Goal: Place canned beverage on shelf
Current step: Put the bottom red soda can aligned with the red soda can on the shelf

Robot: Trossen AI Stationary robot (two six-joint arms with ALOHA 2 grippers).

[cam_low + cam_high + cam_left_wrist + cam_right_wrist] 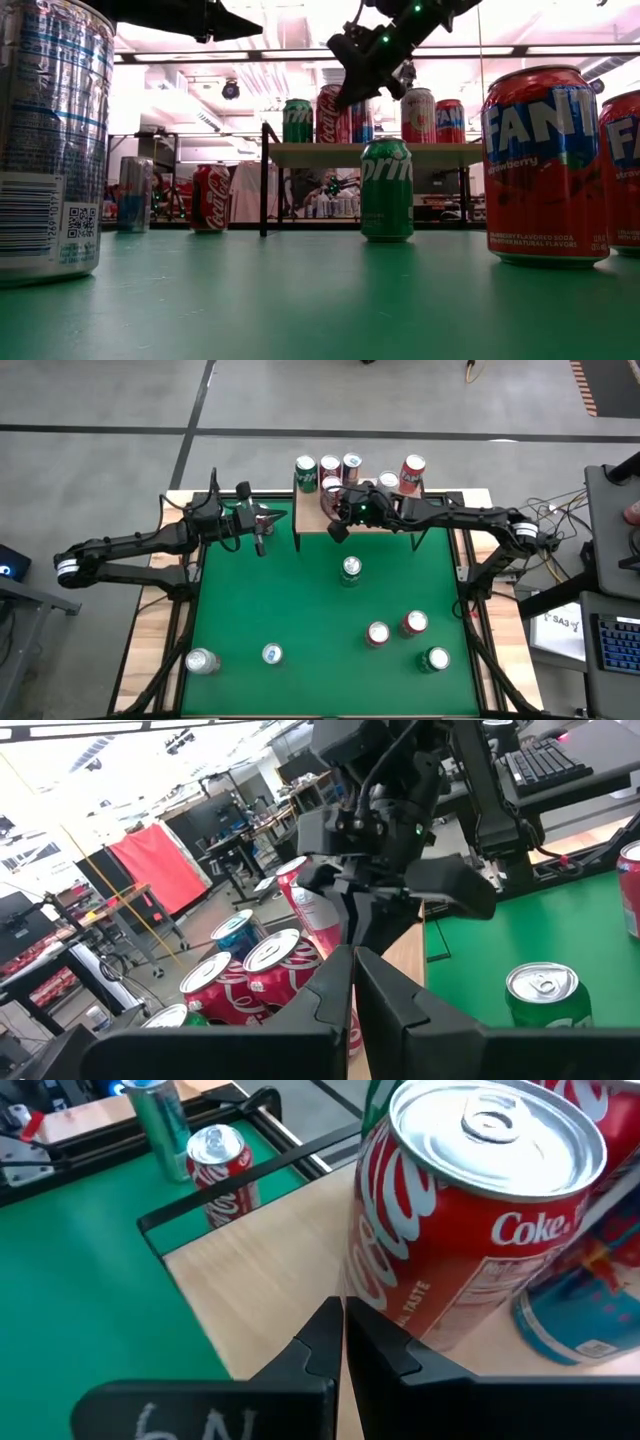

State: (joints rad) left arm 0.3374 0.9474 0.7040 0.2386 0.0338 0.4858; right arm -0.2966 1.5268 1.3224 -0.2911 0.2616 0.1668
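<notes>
High view — right tool (338, 530) pressed together, empty, over the shelf (312, 520); left tool (261, 545) likewise pressed together.

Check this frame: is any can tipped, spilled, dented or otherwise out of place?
Nothing stands out. The cans on the shelf and on the green table all stand upright, with no spill visible. Both grippers are shut and empty.

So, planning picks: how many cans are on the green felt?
8: a Sprite can mid-table, two red cans and a green can front right, two silver cans front left, a Coke can and slim can beside the shelf. More may be hidden.
</notes>
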